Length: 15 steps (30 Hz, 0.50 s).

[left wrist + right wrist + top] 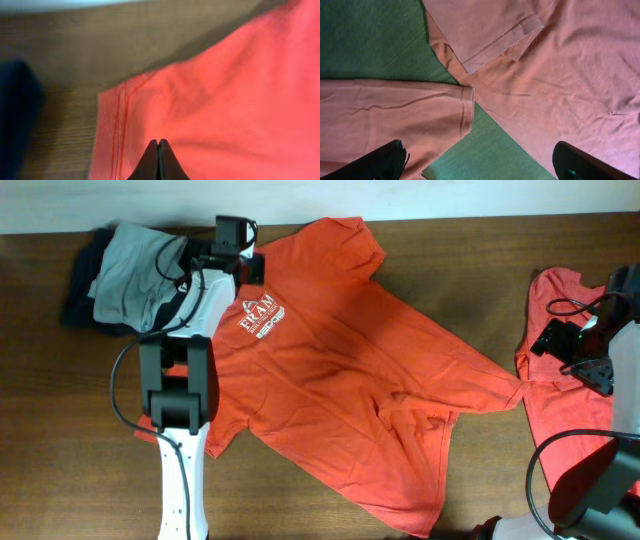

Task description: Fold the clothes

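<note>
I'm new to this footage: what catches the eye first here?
A big orange-red T-shirt with a white chest logo lies spread across the middle of the table, the left gripper shut at its far edge. A second orange-red shirt lies at the right edge under the open right gripper, and a grey-and-dark clothes pile sits far left.

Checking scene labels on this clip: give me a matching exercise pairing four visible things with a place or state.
1 spread orange T-shirt
2 grey and dark pile
3 left hand
4 right hand

A open
B upper left of the overhead view
C shut
D centre of the overhead view

Pairs: 1-D, 2-B, 3-C, 4-A
</note>
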Each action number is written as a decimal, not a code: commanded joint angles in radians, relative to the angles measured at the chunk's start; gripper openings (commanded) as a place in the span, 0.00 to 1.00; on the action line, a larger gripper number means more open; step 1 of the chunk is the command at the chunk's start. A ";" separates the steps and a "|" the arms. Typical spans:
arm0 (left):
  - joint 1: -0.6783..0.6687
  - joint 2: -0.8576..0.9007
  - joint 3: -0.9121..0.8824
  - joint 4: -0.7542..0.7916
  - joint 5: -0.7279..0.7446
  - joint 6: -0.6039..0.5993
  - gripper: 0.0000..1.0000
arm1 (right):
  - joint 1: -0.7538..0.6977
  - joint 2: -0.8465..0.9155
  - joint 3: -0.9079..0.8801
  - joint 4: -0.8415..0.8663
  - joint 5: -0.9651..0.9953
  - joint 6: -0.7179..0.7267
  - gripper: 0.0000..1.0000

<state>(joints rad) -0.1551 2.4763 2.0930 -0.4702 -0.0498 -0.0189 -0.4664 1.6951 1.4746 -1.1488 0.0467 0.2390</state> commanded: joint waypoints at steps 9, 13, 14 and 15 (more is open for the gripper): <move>-0.019 -0.422 0.047 -0.223 -0.006 -0.090 0.56 | -0.005 -0.011 0.016 0.158 -0.149 0.005 0.99; -0.002 -0.470 0.047 -0.308 -0.007 -0.089 0.87 | -0.005 -0.011 0.016 0.230 -0.286 0.005 0.99; 0.003 -0.475 0.047 -0.328 -0.007 -0.089 0.98 | -0.005 -0.011 0.016 0.249 -0.313 0.004 0.99; 0.006 -0.476 0.047 -0.346 -0.007 -0.089 0.99 | -0.005 -0.011 0.016 0.244 -0.348 0.004 0.99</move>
<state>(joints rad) -0.1638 1.9907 2.1433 -0.7879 -0.0536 -0.1051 -0.4664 1.6951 1.4773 -0.9081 -0.1658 0.2394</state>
